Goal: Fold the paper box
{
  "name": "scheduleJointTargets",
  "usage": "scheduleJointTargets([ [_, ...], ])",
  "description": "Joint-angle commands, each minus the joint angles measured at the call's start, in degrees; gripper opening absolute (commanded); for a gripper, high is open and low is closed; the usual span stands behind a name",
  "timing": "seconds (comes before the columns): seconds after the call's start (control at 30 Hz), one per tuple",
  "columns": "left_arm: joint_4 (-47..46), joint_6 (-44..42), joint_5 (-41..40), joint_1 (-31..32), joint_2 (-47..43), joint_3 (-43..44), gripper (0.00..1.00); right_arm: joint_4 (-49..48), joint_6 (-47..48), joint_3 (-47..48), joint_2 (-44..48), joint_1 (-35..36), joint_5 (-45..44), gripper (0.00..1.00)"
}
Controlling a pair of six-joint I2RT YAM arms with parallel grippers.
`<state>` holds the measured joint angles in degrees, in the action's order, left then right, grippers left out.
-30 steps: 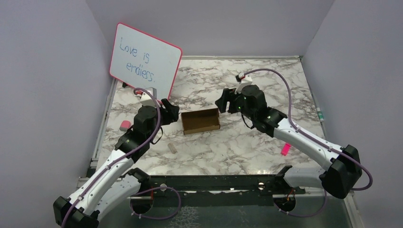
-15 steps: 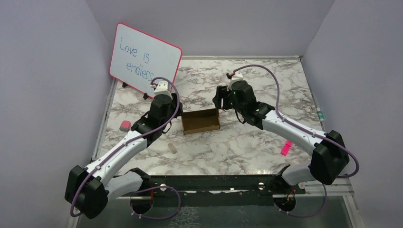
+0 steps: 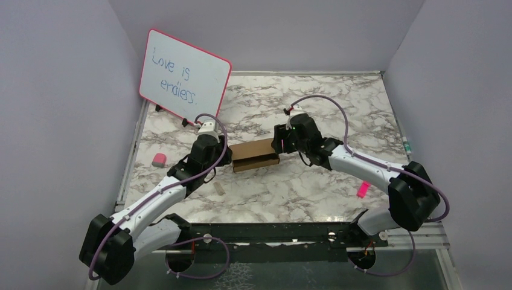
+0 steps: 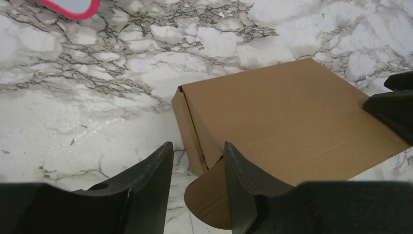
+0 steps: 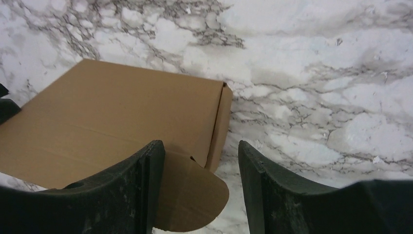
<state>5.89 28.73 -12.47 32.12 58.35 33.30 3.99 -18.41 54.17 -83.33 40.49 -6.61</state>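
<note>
Marble-patterned table (image 3: 338,109) carries one pink-framed whiteboard (image 3: 184,75) at the back left and one paper box (image 3: 255,154) in the middle — brown cardboard, rectangular, with a rounded tab sticking out at each end. Two arms reach inward, elbows bent. The left gripper (image 4: 197,148) and the right gripper (image 5: 200,145) stand at the box's two ends — both with fingers spread, grasping nothing.

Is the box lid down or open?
Partly open: the lid is only part-way down over the paper box, and a rounded tab sticks out untucked at each end.

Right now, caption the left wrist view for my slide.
Open left end effector flanks the rounded side tab of the paper box.
</note>
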Motion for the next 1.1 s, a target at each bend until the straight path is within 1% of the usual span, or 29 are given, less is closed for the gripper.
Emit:
scheduleJointTargets([
  [0.0,-0.9,2.9,3.8,0.0,-3.1,-2.6,0.44,-0.8,-1.3,-3.1,1.7,-0.1,2.1,0.61],
  [0.2,-2.3,4.2,4.5,0.0,-3.3,-5.2,0.44,-3.4,-2.2,-7.1,1.5,-0.1,2.5,0.61],
  [0.27,-3.5,4.6,5.0,-0.1,-3.1,-6.2,0.44,-6.2,-2.5,-9.0,1.6,-0.1,2.1,0.6],
  [0.43,-5.6,5.4,5.9,0.0,-1.5,-8.0,0.44,-9.3,-2.5,-11.9,0.9,-0.1,1.9,0.6],
  [0.67,-10.1,6.0,7.2,0.0,1.4,-9.7,0.45,-11.1,-1.8,-14.1,0.0,-0.1,0.1,0.6],
  [0.8,-9.0,5.4,5.0,0.0,-0.9,-8.8,0.49,-10.5,-1.4,-13.6,1.9,-0.1,0.2,0.61],
  [0.97,-9.6,6.0,3.6,-0.3,-5.9,-8.6,0.52,-11.6,-2.0,-13.5,4.9,-0.4,0.7,0.64],
  [1.07,-11.9,6.0,4.2,-0.5,-5.0,-8.8,0.53,-13.5,-2.8,-14.6,5.7,-1.0,1.3,0.65],
])
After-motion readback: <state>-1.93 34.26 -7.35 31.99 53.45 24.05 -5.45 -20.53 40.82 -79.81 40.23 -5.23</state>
